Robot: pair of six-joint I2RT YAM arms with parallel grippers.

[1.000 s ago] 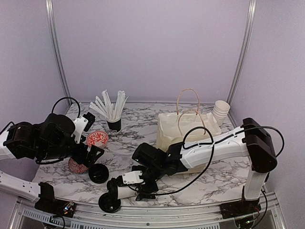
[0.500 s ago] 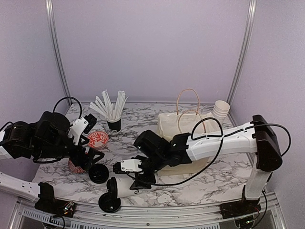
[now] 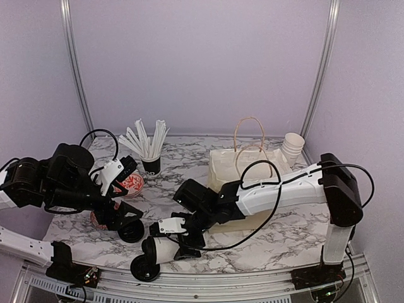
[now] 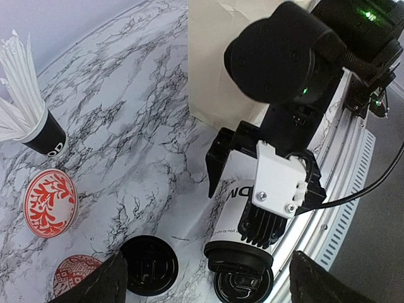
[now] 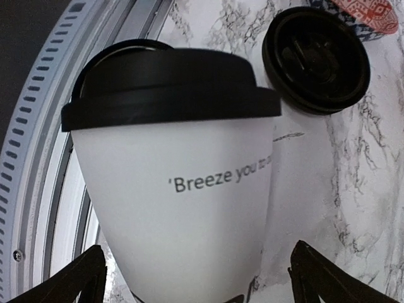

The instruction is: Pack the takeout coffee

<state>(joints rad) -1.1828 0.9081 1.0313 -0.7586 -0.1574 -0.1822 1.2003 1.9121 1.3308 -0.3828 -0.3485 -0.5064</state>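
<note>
Top external: one lidded cup (image 3: 159,250) within spread right gripper (image 3: 183,242), two loose lids (image 3: 131,231), spread left gripper (image 3: 126,216).

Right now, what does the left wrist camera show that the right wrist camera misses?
Only the left wrist view shows the black cup of white sticks, the paper bag and the right gripper straddling the coffee cup. Only the right wrist view makes that cup's lettering, 'Breeze you to', readable. Both show the lidded cup lying on its side and a loose black lid on the marble table.
</note>
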